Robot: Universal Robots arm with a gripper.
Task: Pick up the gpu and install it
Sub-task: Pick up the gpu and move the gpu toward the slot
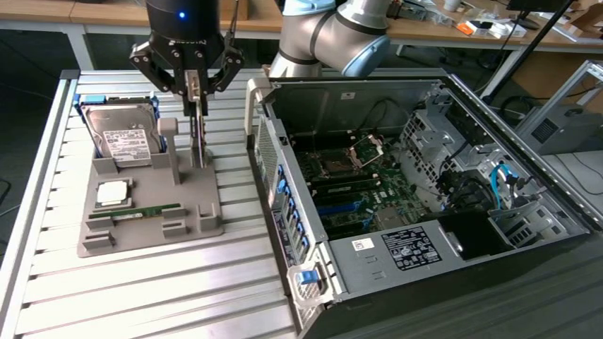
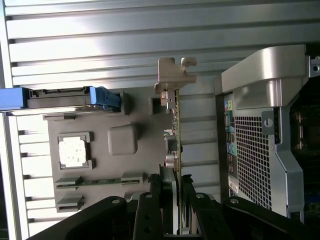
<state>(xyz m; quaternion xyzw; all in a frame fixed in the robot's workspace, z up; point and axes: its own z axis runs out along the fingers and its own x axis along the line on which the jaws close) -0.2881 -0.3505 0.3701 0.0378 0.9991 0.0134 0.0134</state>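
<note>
While the gpu (image 1: 198, 138) stands on edge at the grey holder tray (image 1: 141, 236), the gripper (image 1: 195, 95) is clamped on its upper edge.
Grasp made; whether the card has cleared its slot cannot be told. Installation is judged outstanding: the open computer case (image 1: 424, 176) beside the tray has not yet received it.

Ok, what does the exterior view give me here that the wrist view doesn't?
Exterior view: the motherboard inside the open computer case, and the white label on the hard drive.
Wrist view: the gpu edge-on with its metal bracket, and the claw fingers pressed on both its faces.
Both: the claw closed on the upright gpu above the grey holder tray, plus the CPU, the RAM stick and the hard drive.
</note>
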